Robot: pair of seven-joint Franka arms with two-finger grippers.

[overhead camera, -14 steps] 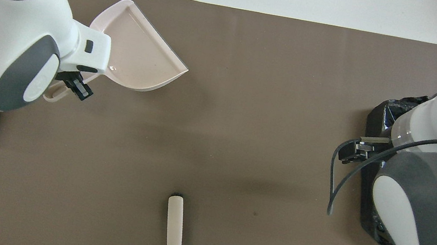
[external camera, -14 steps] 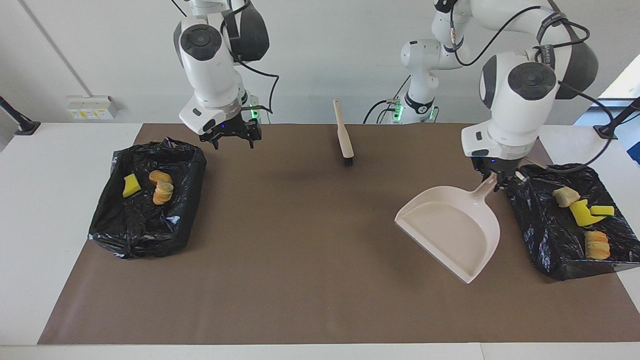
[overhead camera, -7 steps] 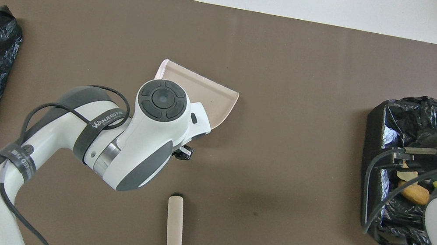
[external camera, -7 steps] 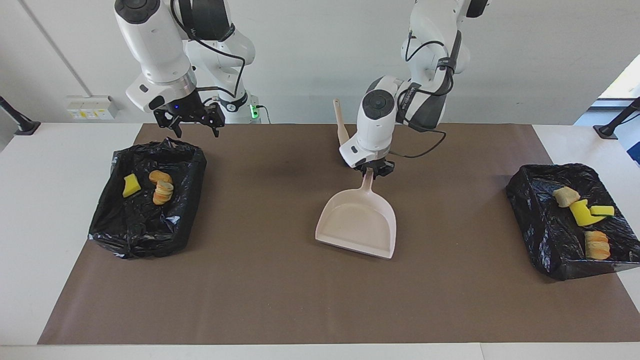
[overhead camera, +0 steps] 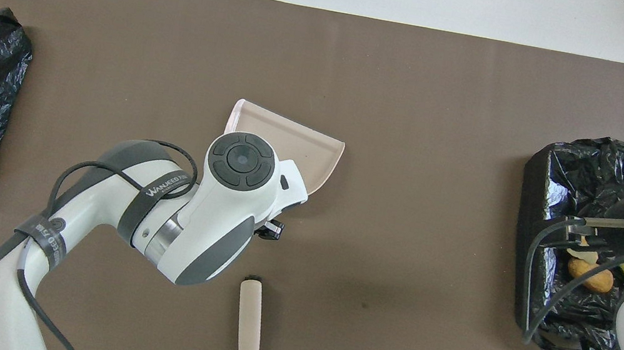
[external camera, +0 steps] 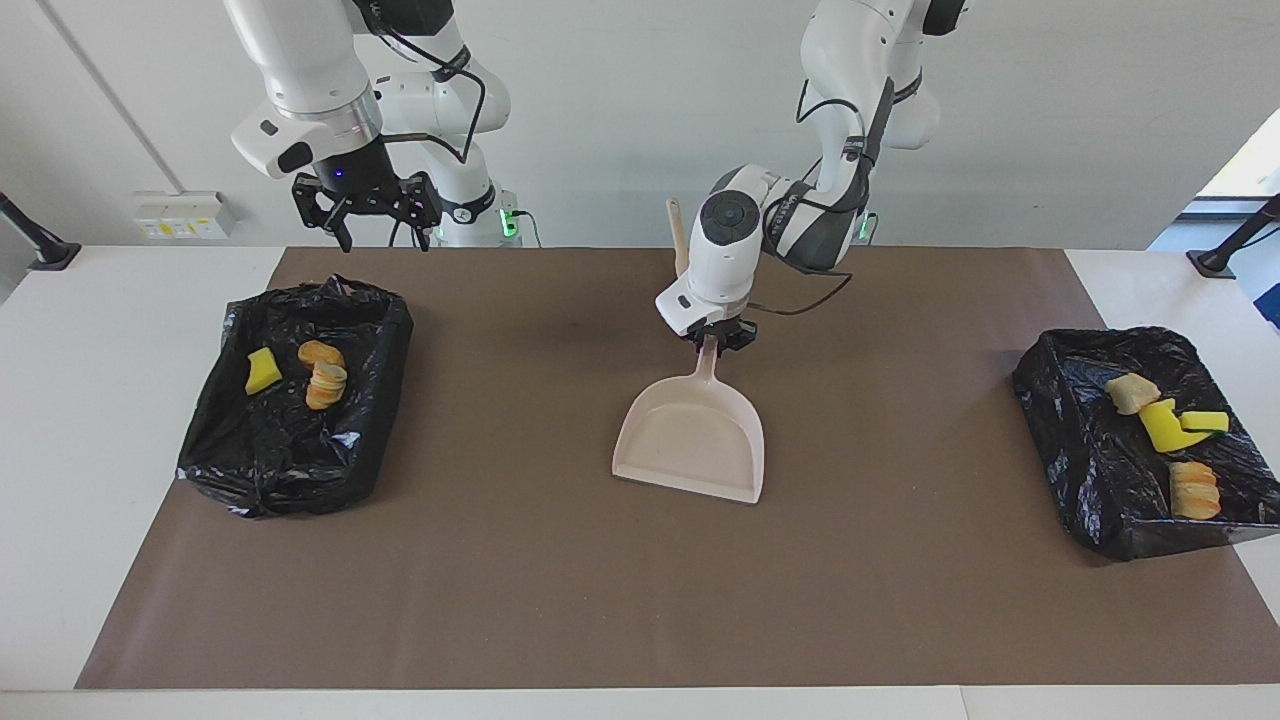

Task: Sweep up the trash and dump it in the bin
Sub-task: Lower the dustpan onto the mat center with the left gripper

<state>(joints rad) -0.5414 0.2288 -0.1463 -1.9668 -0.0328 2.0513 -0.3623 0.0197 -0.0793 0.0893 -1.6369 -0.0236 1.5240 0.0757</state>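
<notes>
left hand [external camera: 718, 338] clamped on dustpan [external camera: 692, 440] handle, pan mid-bench; right hand [external camera: 365, 205] spread apart over a bin [external camera: 290, 440]. trash [external camera: 322, 375] already in both bins. probably light, squashy; best scooped, not pinched.

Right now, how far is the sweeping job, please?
Done: all visible trash lies in the two black-lined bins; none shows on the brown mat. In hand: the left gripper holds the empty dustpan mid-table. Left: setting it down. The right gripper waits, open.

Left gripper [external camera: 718, 340] clamped, low; right gripper [external camera: 366, 210] spread, raised.
</notes>
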